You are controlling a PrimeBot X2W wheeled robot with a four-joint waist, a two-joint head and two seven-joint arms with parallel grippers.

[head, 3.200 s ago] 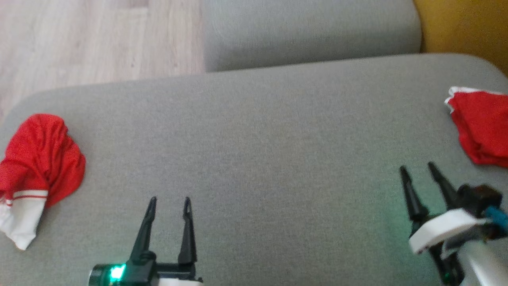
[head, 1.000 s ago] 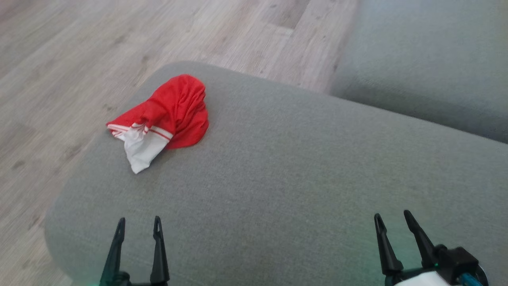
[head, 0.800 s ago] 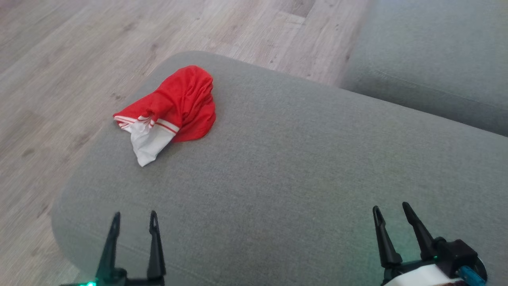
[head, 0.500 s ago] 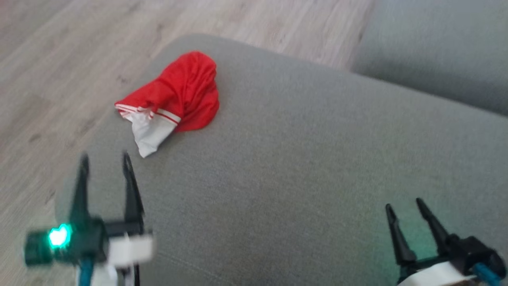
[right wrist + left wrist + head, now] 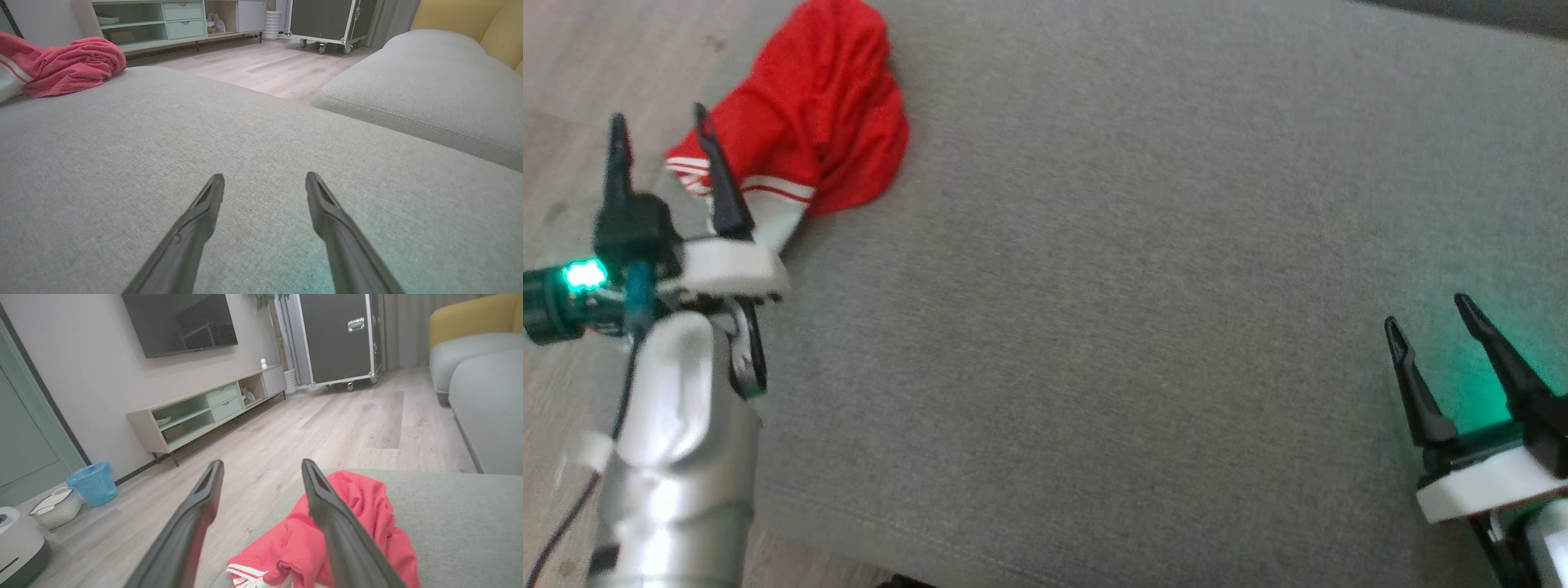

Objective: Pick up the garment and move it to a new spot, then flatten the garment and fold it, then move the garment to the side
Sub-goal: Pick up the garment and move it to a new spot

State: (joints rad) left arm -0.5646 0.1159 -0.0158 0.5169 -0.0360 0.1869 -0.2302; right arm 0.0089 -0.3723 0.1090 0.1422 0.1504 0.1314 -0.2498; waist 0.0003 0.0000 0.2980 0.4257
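Note:
The garment (image 5: 825,122) is a crumpled red piece with a white, red-striped band, lying near the left end of the grey sofa cushion (image 5: 1135,269). It also appears in the left wrist view (image 5: 359,522) and far left in the right wrist view (image 5: 69,65). My left gripper (image 5: 658,122) hovers open just left of the garment's near edge, one finger crossing its white band, nothing between the fingers (image 5: 192,522). My right gripper (image 5: 1425,314) stands open over bare cushion at the lower right, far from the garment.
Wooden floor (image 5: 572,90) lies beyond the cushion's left edge. A second grey cushion (image 5: 429,81) and a yellow sofa back (image 5: 470,314) lie beyond. A TV console (image 5: 204,412), a blue bin (image 5: 92,484) and a black wheeled case (image 5: 339,335) stand by the wall.
The head camera has tilted and shifted, so the whole picture moved. My left arm has moved forward to the garment's near edge. The right gripper has stayed low at the right, both still open.

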